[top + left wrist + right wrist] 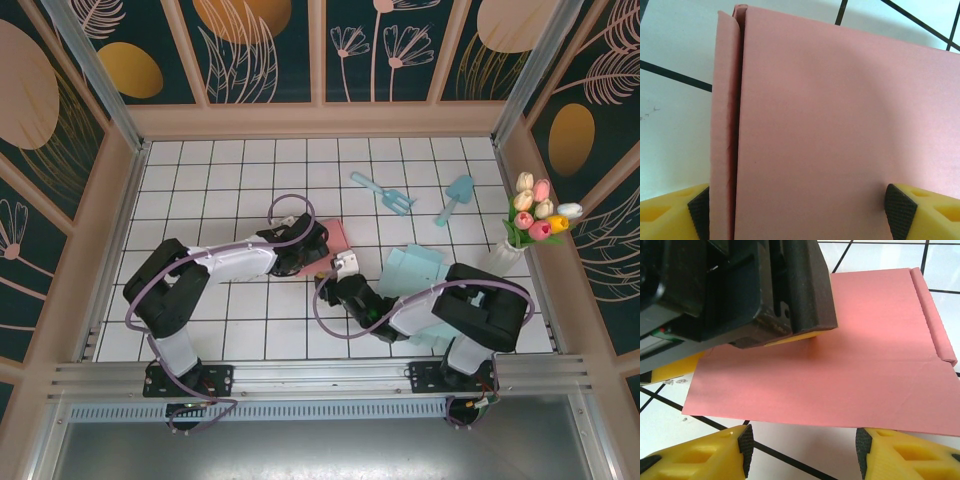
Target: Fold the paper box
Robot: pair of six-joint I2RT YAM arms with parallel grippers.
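Observation:
The pink paper box lies flat on the white tiled table, half under my left arm. In the left wrist view it spreads wide under the camera, with a narrow folded flap along its left side. My left gripper stands open over the sheet, one pad resting on it. The right wrist view shows the same sheet with its rolled flap at the right and the left gripper's black body on top of it. My right gripper is open just short of the sheet's near edge, nothing between its fingers.
A pale teal flat box lies right of the pink one. A teal toy rake and a teal toy shovel lie farther back. A vase of tulips stands at the right wall. Both arms meet at mid-table.

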